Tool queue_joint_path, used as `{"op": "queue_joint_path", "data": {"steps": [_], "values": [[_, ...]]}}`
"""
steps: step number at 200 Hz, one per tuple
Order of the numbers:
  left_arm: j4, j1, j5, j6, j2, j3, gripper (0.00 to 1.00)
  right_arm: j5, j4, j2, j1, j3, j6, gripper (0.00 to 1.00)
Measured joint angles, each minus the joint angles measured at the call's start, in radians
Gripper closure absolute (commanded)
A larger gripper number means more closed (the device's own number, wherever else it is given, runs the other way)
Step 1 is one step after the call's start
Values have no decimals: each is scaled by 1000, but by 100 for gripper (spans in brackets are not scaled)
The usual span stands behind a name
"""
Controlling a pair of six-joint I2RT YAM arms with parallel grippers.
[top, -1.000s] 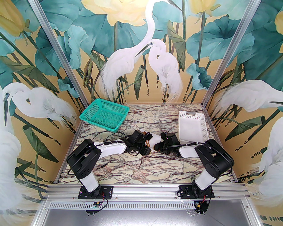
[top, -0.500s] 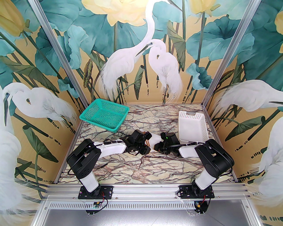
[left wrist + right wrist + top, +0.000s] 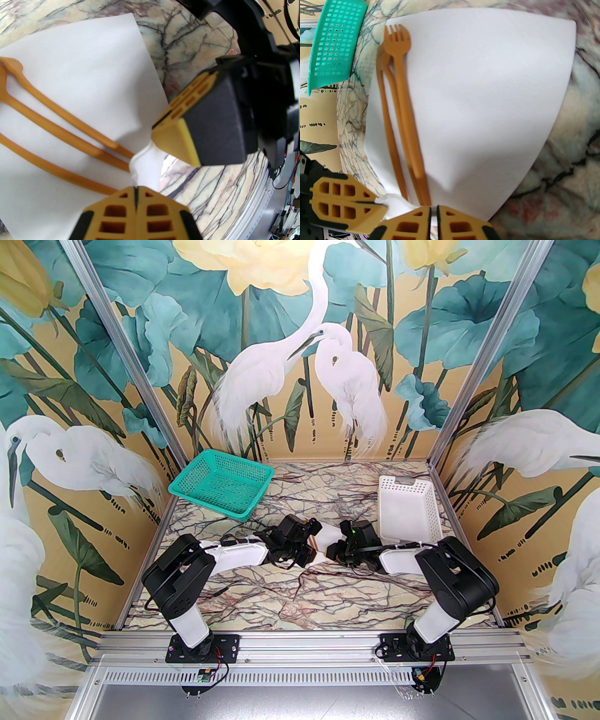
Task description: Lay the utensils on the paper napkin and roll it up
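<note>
The white paper napkin lies flat mid-table between both grippers. Three orange-brown utensils rest side by side on it along one edge, a fork's tines at the far end. My left gripper is shut, pinching the napkin's near corner by the handle ends, and the paper bunches up into it. Right beside it, my right gripper is shut on the same near edge, with white paper showing between its yellow fingers.
A green mesh basket sits at the back left. At the back right a white perforated basket stands just behind the right arm. Marble tabletop stretches in front of the grippers toward the arm bases.
The left gripper's jaws, apart a second ago, have closed on the napkin's corner. The right gripper has stayed in place at the same edge.
</note>
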Motion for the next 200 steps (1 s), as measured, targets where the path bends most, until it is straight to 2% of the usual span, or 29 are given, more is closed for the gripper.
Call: {"op": "queue_joint_path", "data": {"steps": [38,98,200], "values": [[5,11,-13,-1,0,0,100,21,-45,-71,0,7,-32,76],[31,31,-18,-2,1,0,100,14,-48,-89,4,7,-48,80],[61,40,-21,-13,35,0,100,9,-18,4,33,48,-47,82]]}}
